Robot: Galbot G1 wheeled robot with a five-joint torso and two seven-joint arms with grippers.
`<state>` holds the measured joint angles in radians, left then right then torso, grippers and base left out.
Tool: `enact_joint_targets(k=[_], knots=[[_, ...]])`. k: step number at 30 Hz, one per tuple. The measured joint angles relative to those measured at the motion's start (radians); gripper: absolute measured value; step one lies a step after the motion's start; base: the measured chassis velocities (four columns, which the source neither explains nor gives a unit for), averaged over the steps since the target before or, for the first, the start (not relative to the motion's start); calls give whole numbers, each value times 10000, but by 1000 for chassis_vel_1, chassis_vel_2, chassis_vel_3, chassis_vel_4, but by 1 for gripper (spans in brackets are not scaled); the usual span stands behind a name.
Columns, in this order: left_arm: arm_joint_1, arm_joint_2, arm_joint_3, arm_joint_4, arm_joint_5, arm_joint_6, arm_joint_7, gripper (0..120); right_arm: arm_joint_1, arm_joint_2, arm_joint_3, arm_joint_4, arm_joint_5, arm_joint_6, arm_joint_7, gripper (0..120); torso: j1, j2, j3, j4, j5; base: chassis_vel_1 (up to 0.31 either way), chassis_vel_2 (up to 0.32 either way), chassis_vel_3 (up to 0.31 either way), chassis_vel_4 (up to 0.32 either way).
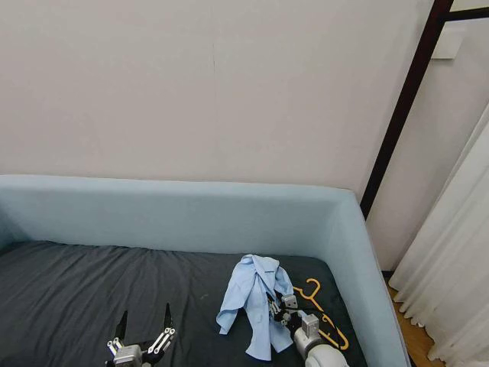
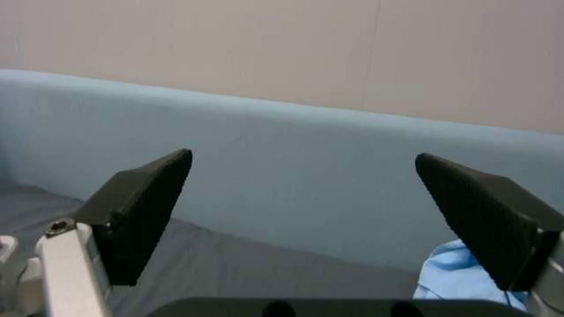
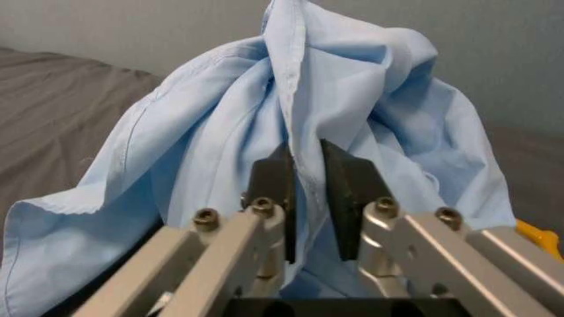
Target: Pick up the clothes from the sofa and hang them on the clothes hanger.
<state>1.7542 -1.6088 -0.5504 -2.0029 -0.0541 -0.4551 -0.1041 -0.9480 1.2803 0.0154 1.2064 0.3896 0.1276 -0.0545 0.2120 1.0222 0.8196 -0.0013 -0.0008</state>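
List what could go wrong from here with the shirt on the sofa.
1. The right gripper has its fingers shut on only a thin fold of the blue shirt; the fold may slip out on lifting.
2. The orange hanger lies close beside the shirt, so trailing fabric could snag or drag it.
3. The left gripper hangs open over the sofa, apart from the shirt; held at one point, the shirt would likely dangle bunched.

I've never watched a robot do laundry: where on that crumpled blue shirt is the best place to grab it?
Probably the raised fold up the blue shirt's bunched middle, pinched from the sofa's open front: it stands proud and thin enough to pinch. The right gripper is shut there; the left gripper hangs open over the seat.
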Motion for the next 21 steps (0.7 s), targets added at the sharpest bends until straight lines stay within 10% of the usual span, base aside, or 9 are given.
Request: enact_joint_targets(k=[21], knots=[[-295, 279, 89, 234, -229, 43, -156, 100, 1023, -423, -191, 1948, 2608, 986, 535, 0, 0, 1, 1, 1, 0, 0, 0, 0, 0]])
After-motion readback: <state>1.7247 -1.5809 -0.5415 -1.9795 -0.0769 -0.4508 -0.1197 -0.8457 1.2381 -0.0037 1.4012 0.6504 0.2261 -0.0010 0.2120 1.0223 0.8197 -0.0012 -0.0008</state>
